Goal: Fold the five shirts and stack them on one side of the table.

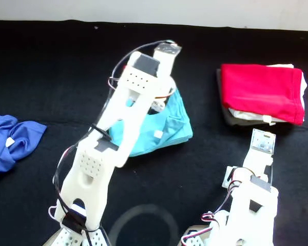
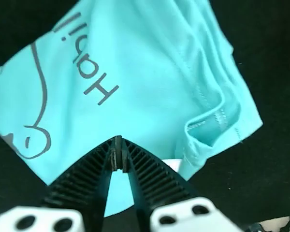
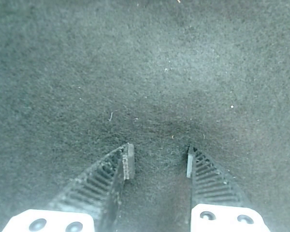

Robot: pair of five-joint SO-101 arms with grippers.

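Note:
A folded turquoise shirt [image 1: 169,128] with dark print lies mid-table, and my left arm [image 1: 133,87] stretches over it. In the left wrist view my left gripper [image 2: 118,157] is shut, its tips meeting just above the turquoise shirt [image 2: 135,72]; I see no cloth between them. A folded red shirt [image 1: 262,92] tops a stack at the far right, over a white shirt [image 1: 246,115] and a dark one [image 1: 227,115]. A crumpled blue shirt [image 1: 10,141] lies at the left edge. My right arm [image 1: 251,197] stands near the stack's front. My right gripper [image 3: 157,162] is open over bare black cloth.
A black cloth [image 1: 51,61] covers the whole table. Its far edge meets a pale wall along the back. Bare cloth lies between the blue shirt and the turquoise one, and in front of both arms' bases.

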